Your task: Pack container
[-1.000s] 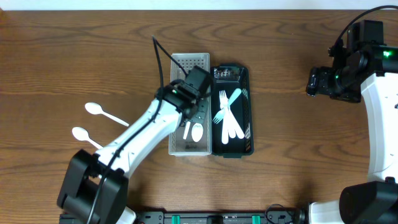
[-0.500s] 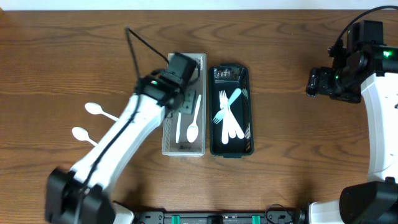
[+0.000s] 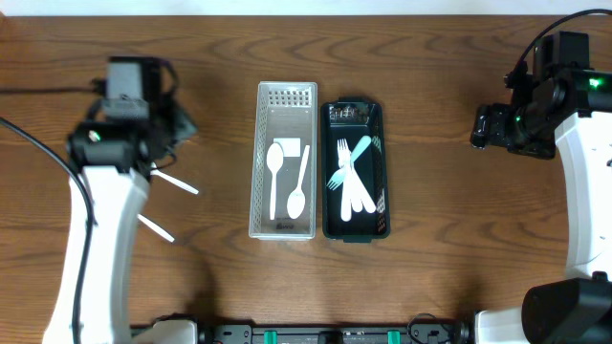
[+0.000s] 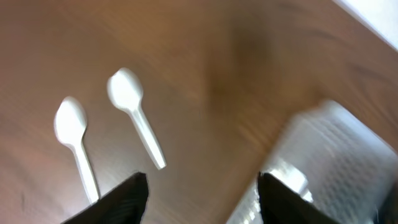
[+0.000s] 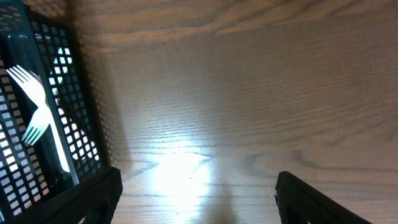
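**Fetching a spoon for the tray**
Your left tool (image 4: 202,202) hangs wide and empty above the surface (image 4: 205,56); one spoon (image 4: 138,121) and a second spoon (image 4: 76,146) lie just ahead of it, untouched. I judge you must lower over a handle, close, then carry it to the white tray (image 3: 285,100).

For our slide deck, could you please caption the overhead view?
Two spoons in the white tray, forks in the black basket, left arm above two loose spoons.
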